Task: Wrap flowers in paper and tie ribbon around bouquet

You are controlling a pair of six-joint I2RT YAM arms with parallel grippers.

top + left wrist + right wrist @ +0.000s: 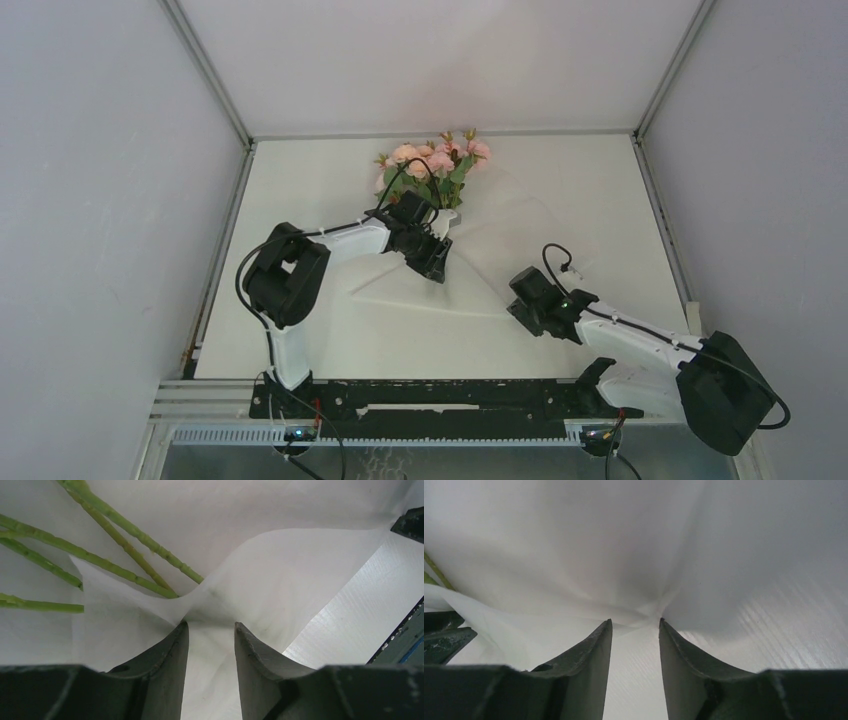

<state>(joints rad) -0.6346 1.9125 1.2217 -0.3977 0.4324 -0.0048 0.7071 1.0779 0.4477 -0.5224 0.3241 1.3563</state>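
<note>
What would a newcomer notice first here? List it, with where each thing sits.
The flowers, pink blooms and green leaves, stand out at the far middle of the white table. Next comes the paper, a thin creased sheet spread below them. The left gripper has a fold of it between its fingers beside the green stems, and the right gripper meets the paper at the sheet's right part.

White table; paper spread on it, flowers lying at far edge.

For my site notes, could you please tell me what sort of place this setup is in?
Probably a robotics test enclosure rather than a florist's: plain white walls with metal corner frames box in a white table, which holds only pink roses on wrapping paper.
</note>
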